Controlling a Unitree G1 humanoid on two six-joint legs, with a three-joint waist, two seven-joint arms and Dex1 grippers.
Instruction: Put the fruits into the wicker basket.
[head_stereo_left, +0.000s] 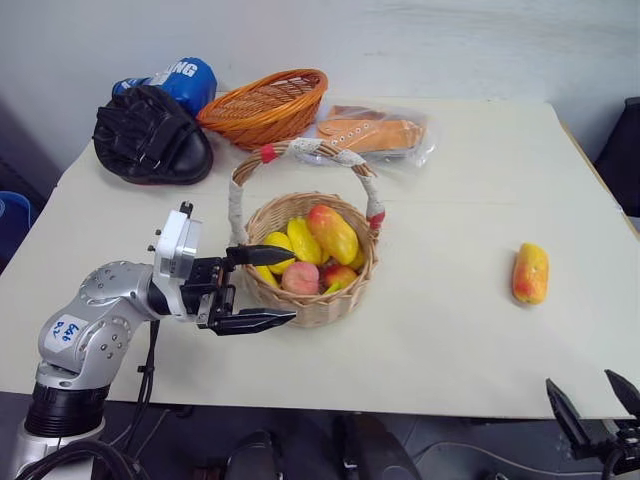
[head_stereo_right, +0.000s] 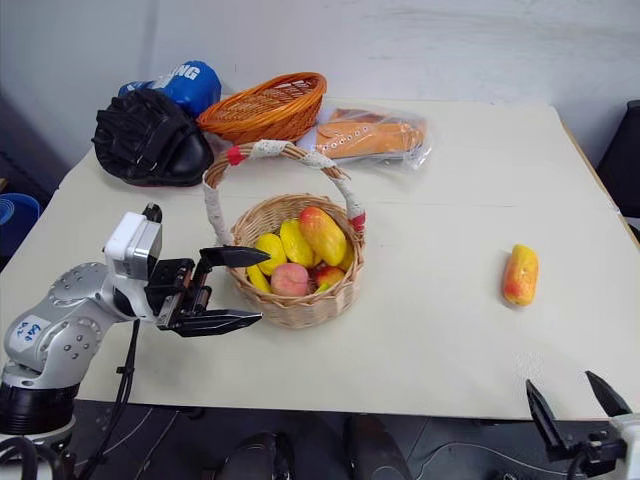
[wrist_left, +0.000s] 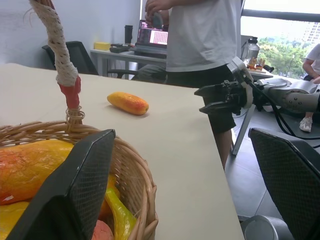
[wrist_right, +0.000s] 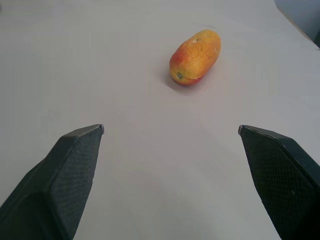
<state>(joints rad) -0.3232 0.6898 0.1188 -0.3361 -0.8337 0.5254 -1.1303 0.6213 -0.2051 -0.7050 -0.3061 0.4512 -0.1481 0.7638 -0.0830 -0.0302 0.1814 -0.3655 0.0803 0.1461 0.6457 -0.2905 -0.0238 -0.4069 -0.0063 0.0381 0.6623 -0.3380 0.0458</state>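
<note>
Your left gripper (head_stereo_left: 268, 287) stands spread and empty, one finger over the rim of the round tan wicker basket (head_stereo_left: 345, 296), the other just outside its wall. Inside lie a pink peach (head_stereo_left: 300, 278), yellow lemons (head_stereo_left: 303, 240) and an orange-red mango (head_stereo_left: 333, 232). Your right gripper (head_stereo_left: 598, 395), likewise spread and empty, sits at the table's (head_stereo_left: 450, 330) near edge. A second elongated orange-yellow mango (head_stereo_left: 530, 272) lies on the table, well apart from the basket.
</note>
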